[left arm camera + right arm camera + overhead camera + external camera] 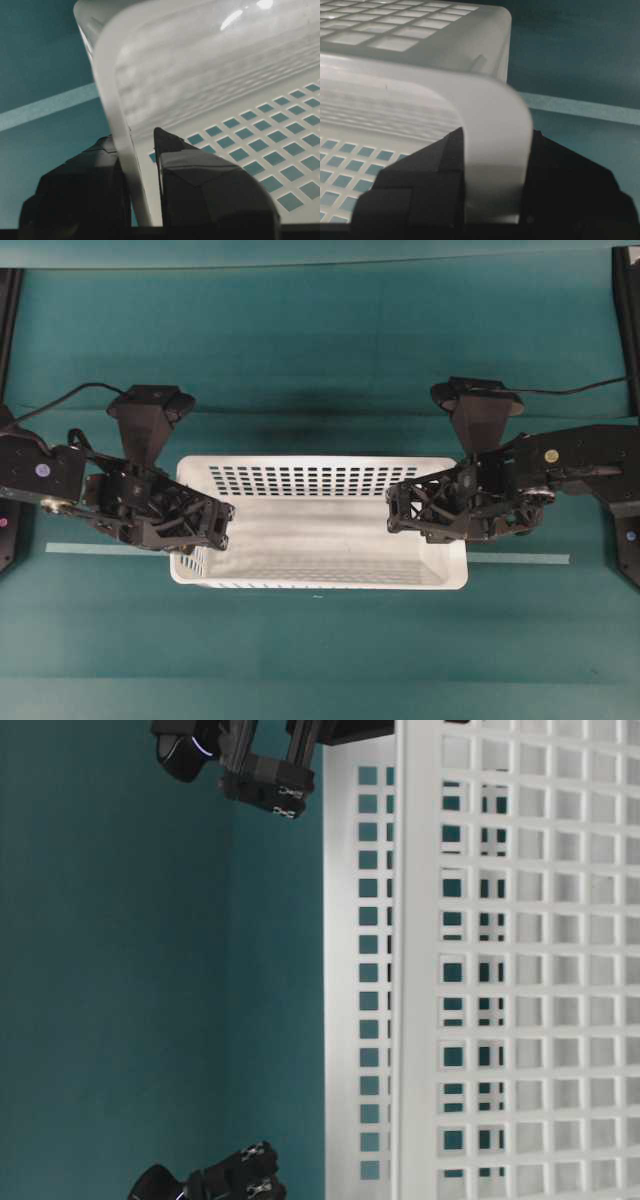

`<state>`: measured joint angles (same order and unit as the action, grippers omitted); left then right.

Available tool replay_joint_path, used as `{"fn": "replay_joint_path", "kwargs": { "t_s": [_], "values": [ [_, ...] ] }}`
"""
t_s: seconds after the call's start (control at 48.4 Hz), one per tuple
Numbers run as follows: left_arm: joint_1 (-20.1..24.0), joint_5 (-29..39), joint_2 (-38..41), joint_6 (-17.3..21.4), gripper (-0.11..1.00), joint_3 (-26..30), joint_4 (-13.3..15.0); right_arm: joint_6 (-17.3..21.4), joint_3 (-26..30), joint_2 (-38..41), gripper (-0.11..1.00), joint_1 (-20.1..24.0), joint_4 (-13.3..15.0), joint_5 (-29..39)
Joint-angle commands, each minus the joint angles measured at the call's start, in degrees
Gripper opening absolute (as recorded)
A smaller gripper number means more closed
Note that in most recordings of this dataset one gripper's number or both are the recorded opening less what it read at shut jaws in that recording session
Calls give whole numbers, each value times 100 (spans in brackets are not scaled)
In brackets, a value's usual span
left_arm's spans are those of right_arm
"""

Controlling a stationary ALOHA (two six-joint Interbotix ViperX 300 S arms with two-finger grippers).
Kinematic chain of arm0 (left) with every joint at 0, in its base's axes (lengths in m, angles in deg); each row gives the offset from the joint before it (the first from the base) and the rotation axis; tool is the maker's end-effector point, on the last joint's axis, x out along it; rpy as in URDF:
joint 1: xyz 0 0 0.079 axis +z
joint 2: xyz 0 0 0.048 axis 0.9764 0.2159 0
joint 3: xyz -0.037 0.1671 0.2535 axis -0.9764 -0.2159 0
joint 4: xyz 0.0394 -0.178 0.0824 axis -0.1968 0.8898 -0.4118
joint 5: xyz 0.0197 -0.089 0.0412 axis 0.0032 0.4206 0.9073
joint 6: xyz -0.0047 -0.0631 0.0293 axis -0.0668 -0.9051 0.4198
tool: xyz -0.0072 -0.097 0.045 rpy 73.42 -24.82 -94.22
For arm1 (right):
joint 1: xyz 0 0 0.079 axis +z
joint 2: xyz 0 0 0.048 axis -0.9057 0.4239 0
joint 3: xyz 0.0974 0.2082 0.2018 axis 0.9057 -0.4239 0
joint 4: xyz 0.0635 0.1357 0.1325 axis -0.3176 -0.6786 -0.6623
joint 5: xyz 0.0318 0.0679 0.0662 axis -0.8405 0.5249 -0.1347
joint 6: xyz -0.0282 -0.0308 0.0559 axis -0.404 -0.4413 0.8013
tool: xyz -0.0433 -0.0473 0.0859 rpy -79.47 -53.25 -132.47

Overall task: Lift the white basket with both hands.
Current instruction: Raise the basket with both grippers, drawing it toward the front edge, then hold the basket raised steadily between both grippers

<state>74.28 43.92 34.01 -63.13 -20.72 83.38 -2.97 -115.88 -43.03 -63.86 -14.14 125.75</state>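
So both claws have got hold of the white basket by its short ends, one each side. The left claw is clamped on the left-end rim; in the left wrist view you can see one finger outside the wall and the other finger inside, with the rim squeezed between them. Same deal for the right claw on the opposite end: the rolled rim runs straight down between its two dark fingers. The basket sits between the two claws over the green table, with a pale tape strip poking out on either side behind it.
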Motion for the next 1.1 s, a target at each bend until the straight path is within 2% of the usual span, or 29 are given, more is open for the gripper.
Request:
{"fn": "replay_joint_path", "kwargs": {
  "t_s": [0.0,0.661,1.075],
  "values": [
    [-26,-158,-35,26,5,237,-62,-62,62,35,16,149,44,-53],
    [-141,-123,9,-62,5,149,-62,0,70,193,16,360,62,-44],
    [-141,-167,264,-62,5,105,-70,35,26,255,16,343,132,-70]
  ]
}}
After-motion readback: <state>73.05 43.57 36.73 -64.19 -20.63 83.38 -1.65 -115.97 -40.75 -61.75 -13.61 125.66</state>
